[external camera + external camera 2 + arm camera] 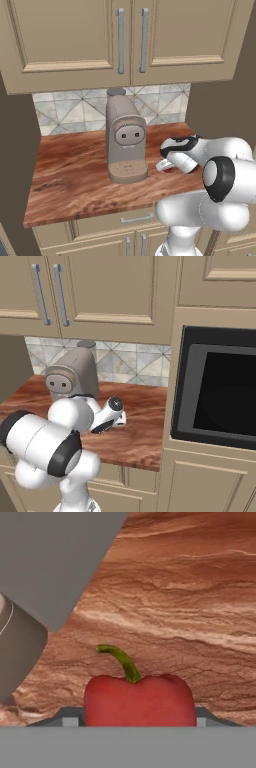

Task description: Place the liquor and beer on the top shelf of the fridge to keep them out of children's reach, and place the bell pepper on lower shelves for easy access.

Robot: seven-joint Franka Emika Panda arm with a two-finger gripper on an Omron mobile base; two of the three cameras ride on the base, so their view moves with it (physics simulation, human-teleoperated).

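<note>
The red bell pepper (140,702), with a curved green stem, sits between my fingertips at the bottom of the hand view. In the left base view a sliver of the bell pepper (168,169) shows under my hand, low over the wooden counter (75,165). My gripper (135,722) is open around the pepper, one finger at each side. The gripper (163,165) reaches left, just right of the coffee machine's base; in the right base view the gripper (120,418) is at mid-counter. The liquor, the beer and the fridge are out of view.
A grey coffee machine (125,145) stands mid-counter, close to my hand on its left; the coffee machine (70,378) is behind my arm. A black built-in oven (220,396) fills the right wall. Beige upper cabinets (120,40) hang overhead. Open counter (142,428) lies to the right.
</note>
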